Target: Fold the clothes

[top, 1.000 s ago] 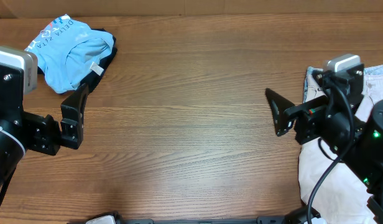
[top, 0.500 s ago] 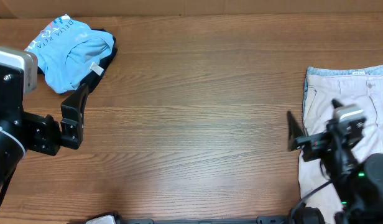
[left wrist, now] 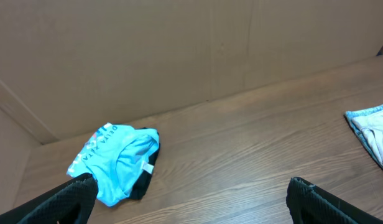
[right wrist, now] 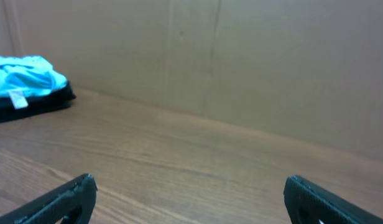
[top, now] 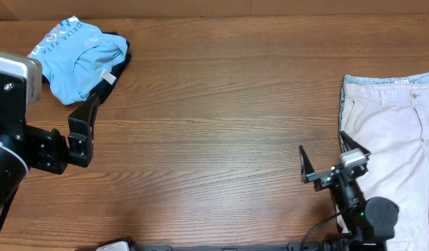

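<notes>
Right fingers (top: 303,166) now lower, wide apart, beside beige shorts (top: 392,132).

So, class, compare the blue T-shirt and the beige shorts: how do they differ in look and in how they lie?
The T-shirt is light blue with lettering; the shorts are plain beige. The T-shirt is bunched in a heap; the shorts lie spread flat. The T-shirt sits partly over a black garment, the shorts over a blue denim one. Both are clothes on one wooden table.
</notes>
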Robot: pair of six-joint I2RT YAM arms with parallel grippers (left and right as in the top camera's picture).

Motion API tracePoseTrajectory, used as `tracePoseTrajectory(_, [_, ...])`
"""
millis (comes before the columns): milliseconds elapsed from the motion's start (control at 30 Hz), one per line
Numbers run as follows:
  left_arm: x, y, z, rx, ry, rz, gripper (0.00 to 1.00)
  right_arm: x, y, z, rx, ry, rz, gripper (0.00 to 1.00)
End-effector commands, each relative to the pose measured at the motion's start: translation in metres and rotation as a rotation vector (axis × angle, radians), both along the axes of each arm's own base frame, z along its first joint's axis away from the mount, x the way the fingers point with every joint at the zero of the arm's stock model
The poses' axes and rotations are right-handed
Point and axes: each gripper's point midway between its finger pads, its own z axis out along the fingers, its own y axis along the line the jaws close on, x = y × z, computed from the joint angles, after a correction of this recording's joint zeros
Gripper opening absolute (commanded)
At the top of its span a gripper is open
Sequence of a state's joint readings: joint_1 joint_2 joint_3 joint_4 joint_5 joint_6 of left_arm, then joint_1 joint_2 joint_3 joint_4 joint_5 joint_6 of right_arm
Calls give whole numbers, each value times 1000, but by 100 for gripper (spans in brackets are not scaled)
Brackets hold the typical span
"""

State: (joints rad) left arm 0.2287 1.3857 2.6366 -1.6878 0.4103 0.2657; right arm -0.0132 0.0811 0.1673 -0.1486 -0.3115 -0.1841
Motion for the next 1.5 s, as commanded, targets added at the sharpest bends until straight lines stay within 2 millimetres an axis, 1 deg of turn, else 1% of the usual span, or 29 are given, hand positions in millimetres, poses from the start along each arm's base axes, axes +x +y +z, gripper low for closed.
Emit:
tracePoseTrajectory(0, [-2, -2, 0, 14, -6, -12, 100, -2, 4, -10, -2, -49, 25, 100])
tracePoseTrajectory(133, [-2, -2, 0, 14, -6, -12, 100, 2, 5, -20, -2, -85, 33, 100])
tracePoseTrajectory(233, [-2, -2, 1, 14, -6, -12, 100, 2, 7, -32, -1, -35, 44, 100])
tracePoseTrajectory(400, [-2, -2, 0, 14, -6, -12, 100, 2, 7, -37, 0, -13, 43, 100])
tracePoseTrajectory(1233, [-2, -2, 0, 14, -6, -12, 100, 2, 7, -37, 0, -14, 43, 100])
tracePoseTrajectory(1300, [-2, 3, 0, 38, -5, 11, 100, 2, 7, -37, 0, -14, 43, 100])
tracePoseTrajectory(1400, [0, 21, -3, 79, 8, 106, 100, 2, 7, -37, 0, -14, 43, 100])
tracePoseTrajectory(1467, [2, 30, -7, 97, 23, 147, 100, 2, 7, -37, 0, -14, 43, 100])
